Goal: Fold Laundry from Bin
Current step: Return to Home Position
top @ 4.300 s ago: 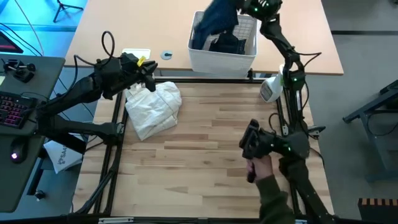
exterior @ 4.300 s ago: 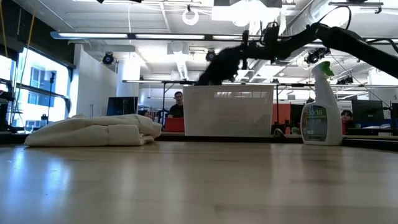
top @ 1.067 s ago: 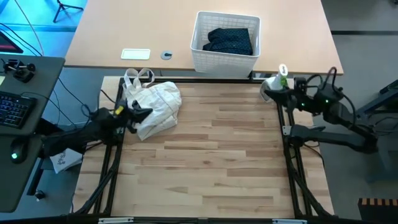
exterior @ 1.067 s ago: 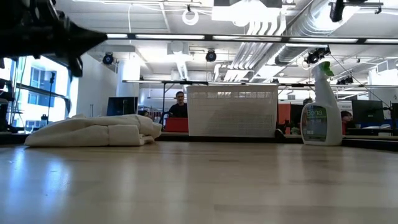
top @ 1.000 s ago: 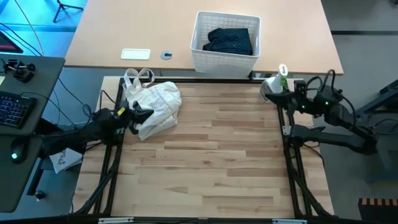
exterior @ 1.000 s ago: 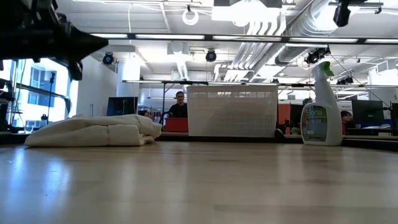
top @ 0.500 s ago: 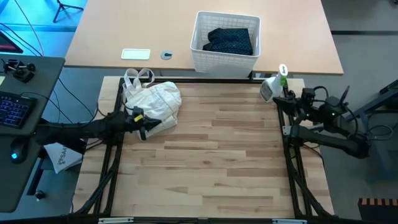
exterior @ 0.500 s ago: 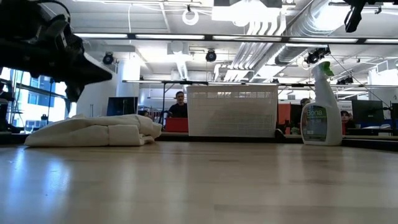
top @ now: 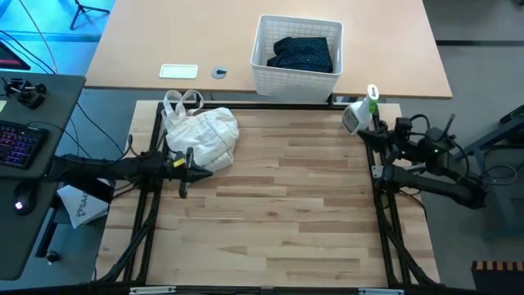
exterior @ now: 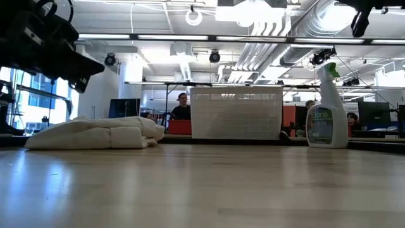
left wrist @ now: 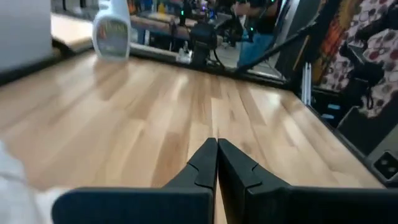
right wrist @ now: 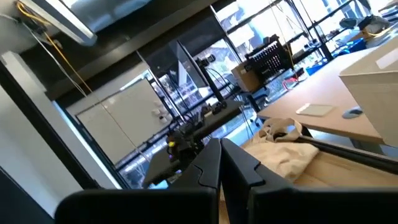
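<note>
The white lattice bin (top: 264,72) stands on the tan table beyond the wooden worktop, seen in the low view as the bin (exterior: 235,113). Dark navy laundry (top: 304,53) lies bunched inside it. My left gripper (top: 196,170) hovers shut over the worktop's left edge, just near of a cream cloth bag (top: 203,138), pointing toward the right; its shut fingers (left wrist: 216,163) show in the left wrist view. My right gripper (top: 378,133) is shut at the worktop's right edge, beside a spray bottle, pointing left; its fingers (right wrist: 219,163) hold nothing.
A spray bottle (top: 359,113) stands at the worktop's far right corner, also seen in the low view (exterior: 326,107). The cream bag (exterior: 95,133) lies at the far left. A white card (top: 178,71) and a small disc (top: 219,72) lie left of the bin. A person (exterior: 182,105) sits in the room behind.
My left gripper has swung away from the cream bag toward the near edge and sunk a long way, turning until it points across the worktop to the right. My right gripper has come down and drawn back toward the right edge. The left has closed from slightly open; the right stays shut.
</note>
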